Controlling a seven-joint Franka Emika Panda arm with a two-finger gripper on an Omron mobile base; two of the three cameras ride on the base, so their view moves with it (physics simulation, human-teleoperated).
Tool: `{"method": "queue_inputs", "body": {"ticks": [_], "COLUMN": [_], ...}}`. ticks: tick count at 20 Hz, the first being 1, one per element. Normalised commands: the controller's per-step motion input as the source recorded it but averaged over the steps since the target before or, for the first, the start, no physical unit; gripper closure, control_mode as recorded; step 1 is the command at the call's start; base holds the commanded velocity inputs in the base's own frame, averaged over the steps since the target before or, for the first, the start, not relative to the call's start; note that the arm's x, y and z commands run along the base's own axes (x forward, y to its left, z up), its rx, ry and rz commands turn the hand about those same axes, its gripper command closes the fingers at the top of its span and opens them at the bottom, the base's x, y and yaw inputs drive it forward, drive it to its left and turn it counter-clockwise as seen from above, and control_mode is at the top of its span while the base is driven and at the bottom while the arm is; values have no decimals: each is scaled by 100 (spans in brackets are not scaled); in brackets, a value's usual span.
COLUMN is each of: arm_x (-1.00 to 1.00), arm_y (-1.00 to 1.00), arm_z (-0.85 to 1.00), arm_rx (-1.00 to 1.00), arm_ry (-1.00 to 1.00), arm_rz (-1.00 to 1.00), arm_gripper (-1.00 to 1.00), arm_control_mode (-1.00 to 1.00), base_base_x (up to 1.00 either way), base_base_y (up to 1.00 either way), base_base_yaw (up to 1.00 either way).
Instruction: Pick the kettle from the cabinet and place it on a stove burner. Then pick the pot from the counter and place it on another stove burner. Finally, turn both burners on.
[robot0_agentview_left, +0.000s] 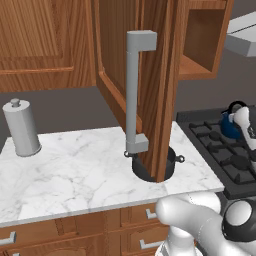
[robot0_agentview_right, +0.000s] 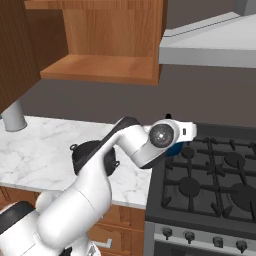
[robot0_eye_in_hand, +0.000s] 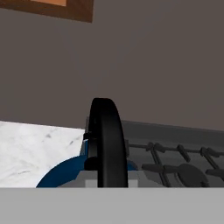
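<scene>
Cabinet (robot0_agentview_left: 150, 85) door hanging wide open over the counter (robot0_agentview_left: 75, 165), pot (robot0_agentview_left: 172, 162) on the marble tucked behind that door's edge, and over at the stove (robot0_agentview_right: 210, 185) the gripper (robot0_eye_in_hand: 105, 175) has its jaws clamped on the handle of the kettle (robot0_agentview_left: 231, 125), right above the back-left burner.

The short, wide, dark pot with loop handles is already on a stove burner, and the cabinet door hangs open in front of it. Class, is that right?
Not quite. The short, wide, dark pot with loop handles sits on the white marble counter, not on a burner; the left base view shows it. The brown wooden cabinet door does hang open in front of it.
</scene>
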Motion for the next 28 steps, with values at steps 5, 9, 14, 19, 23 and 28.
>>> {"method": "queue_inputs", "body": {"ticks": [5,9,14,19,23,28], "arm_x": [26,22,20,17,14,11], "arm_y": [-9,-8,-11,-9,-13,-12], "arm_z": [-12,-9,-9,-11,-11,-10], "arm_rx": [1,0,0,0,0,0], "arm_ry": [0,0,-1,-1,-1,0], "arm_rz": [1,0,0,0,0,0], "arm_gripper": [100,100,100,100,100,100], "arm_control_mode": [-100,-100,-100,-100,-100,-100], "base_base_x": [0,0,0,0,0,0], "base_base_y": [0,0,0,0,0,0], "base_base_yaw": [0,0,0,0,0,0]}}
